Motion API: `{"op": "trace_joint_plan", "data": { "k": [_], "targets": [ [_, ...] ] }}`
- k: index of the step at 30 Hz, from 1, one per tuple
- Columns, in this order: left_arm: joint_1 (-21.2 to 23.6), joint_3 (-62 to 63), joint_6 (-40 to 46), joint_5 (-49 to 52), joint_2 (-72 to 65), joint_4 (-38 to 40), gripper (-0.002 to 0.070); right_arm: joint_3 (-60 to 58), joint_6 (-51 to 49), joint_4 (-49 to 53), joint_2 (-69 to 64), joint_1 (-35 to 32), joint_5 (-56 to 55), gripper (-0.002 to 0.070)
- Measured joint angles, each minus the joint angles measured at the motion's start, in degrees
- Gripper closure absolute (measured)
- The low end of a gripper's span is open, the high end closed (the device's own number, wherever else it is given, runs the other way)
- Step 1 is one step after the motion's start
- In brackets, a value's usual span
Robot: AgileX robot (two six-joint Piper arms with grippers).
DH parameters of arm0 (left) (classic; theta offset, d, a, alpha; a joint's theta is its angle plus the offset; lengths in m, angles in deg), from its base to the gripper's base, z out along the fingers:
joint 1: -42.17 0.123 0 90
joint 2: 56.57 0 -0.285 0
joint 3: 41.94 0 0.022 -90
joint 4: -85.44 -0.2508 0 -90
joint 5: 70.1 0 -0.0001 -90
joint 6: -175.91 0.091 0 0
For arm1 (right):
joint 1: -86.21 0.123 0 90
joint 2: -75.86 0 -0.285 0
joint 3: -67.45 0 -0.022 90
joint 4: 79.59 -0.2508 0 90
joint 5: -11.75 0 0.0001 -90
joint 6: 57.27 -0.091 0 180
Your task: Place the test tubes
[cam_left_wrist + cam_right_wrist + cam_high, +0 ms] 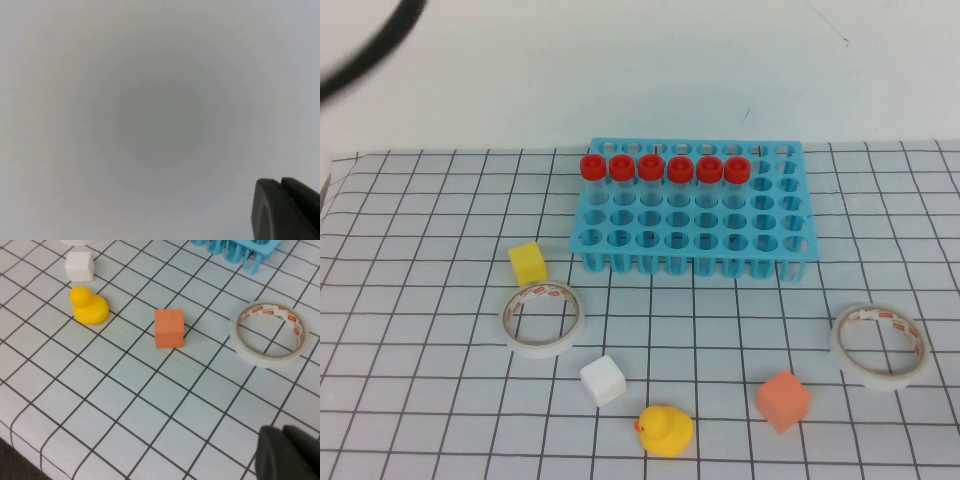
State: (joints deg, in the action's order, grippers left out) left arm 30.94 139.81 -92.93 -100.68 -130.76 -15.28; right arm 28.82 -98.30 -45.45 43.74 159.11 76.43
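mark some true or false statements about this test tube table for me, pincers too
1. Six clear test tubes with red caps stand in one row of the blue plastic rack. True.
2. The yellow rubber duck sits inside a tape roll. False: it sits on the grid cloth between the white cube and the orange cube.
3. The right-hand white tape roll lies flat, right of the orange cube. True.
4. The left pincer grips a tube. False: it is shut on nothing, facing a blank pale surface.
5. The right pincer is shut, above the table's near edge. True.
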Motion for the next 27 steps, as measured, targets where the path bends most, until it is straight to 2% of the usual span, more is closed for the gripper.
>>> {"op": "trace_joint_plan", "data": {
  "k": [7,13,19,27],
  "targets": [
    [4.02,-16.01,0.0,-2.78,12.4,-0.45,0.0675,0.0,0.0,0.0,0.0,0.0,0.0,0.0678],
    [4.36,-30.34,-0.65,-2.15,22.65,-0.67,0.0675,0.0,0.0,0.0,0.0,0.0,0.0,0.0678],
    [4.36,-43.84,-6.33,-1.92,34.3,-0.67,0.0675,0.0,0.0,0.0,0.0,0.0,0.0,0.0678],
    [4.36,-54.21,-9.1,1.21,49.53,-0.67,0.0675,0.0,0.0,0.0,0.0,0.0,0.0,0.0678]
  ]
}}
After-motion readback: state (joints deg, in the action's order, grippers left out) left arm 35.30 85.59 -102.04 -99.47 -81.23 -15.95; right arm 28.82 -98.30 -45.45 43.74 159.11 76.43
